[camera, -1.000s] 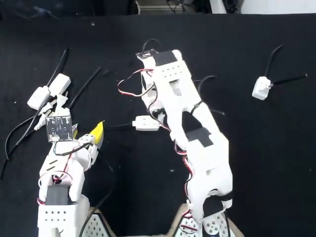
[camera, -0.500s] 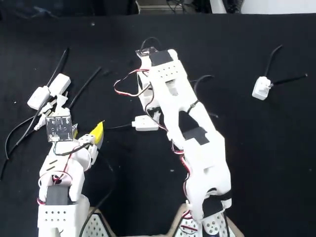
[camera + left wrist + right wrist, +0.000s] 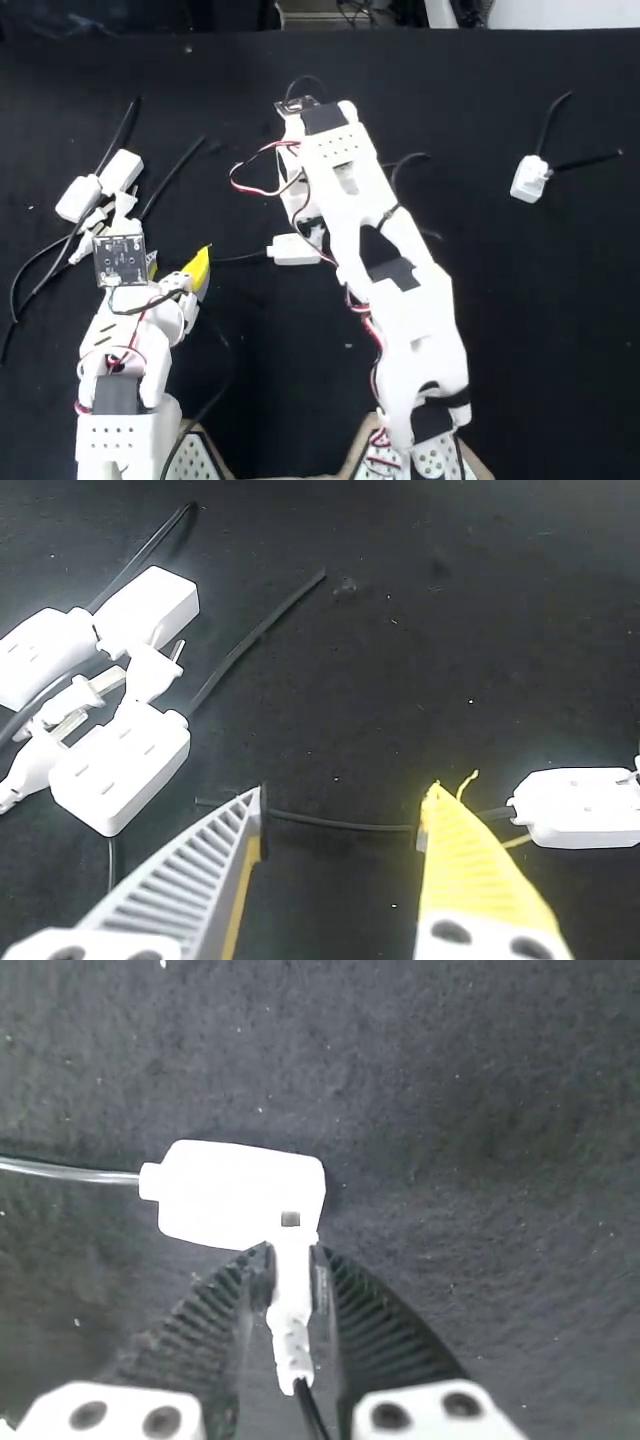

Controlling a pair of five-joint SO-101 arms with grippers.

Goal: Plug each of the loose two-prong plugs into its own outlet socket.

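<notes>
White plug (image 3: pixel 290 1310), gripped by the right end effector (image 3: pixel 290 1253) near the bench's (image 3: pixel 545 330) middle, points lengthwise at the socket (image 3: pixel 235 1205) straight ahead, touching it, while the open left end effector (image 3: pixel 342 795) hovers by the left edge near three more sockets (image 3: pixel 120 765) and three loose plugs (image 3: pixel 150 665); a fifth socket (image 3: pixel 528 180) lies toward the right edge.

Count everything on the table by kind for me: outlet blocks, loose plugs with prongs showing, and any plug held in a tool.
Outlet blocks: 5
Loose plugs: 3
Held plug, in the right tool: 1
Total: 9
</notes>
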